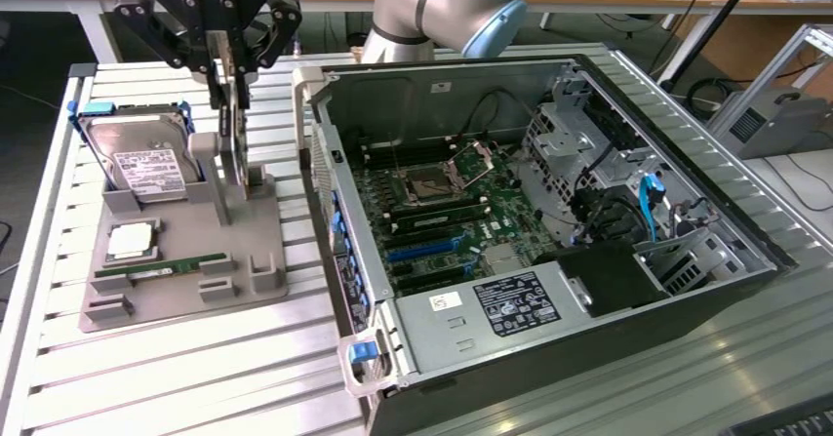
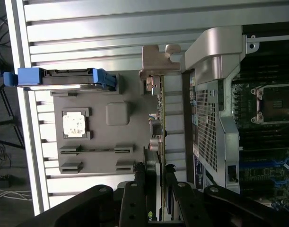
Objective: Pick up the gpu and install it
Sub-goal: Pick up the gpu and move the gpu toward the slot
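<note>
Grey holder on the slatted surface has the gpu standing upright beside the open case, and we see the tool clamped on its top edge

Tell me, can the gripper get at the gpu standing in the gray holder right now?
Probably yes. The gripper is right at the top of the gpu, which stands upright in the holder; the hard drive and computer case sit off to its sides, not between.
</note>
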`<state>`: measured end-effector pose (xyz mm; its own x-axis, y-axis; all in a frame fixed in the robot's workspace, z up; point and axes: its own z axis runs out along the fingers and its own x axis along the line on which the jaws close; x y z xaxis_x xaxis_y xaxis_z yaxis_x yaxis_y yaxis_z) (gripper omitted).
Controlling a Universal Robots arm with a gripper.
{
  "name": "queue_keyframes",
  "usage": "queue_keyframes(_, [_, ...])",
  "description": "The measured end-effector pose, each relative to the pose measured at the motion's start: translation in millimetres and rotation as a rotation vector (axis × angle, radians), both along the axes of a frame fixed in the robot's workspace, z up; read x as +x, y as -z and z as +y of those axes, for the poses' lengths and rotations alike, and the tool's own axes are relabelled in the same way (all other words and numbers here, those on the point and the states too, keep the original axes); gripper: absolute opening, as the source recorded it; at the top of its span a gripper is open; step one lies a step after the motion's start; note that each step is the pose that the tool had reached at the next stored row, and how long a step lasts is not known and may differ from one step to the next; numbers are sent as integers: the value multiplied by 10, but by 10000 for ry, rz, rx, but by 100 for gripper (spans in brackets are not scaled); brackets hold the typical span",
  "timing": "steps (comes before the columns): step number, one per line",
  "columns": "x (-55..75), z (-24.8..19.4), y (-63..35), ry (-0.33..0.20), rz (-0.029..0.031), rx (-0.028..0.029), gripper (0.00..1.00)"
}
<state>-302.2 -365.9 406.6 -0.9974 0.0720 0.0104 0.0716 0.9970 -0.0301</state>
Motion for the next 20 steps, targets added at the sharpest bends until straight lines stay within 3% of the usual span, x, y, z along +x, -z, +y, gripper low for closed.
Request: queue_keyframes(20, [0, 0, -73, 0, 1, -1, 27])
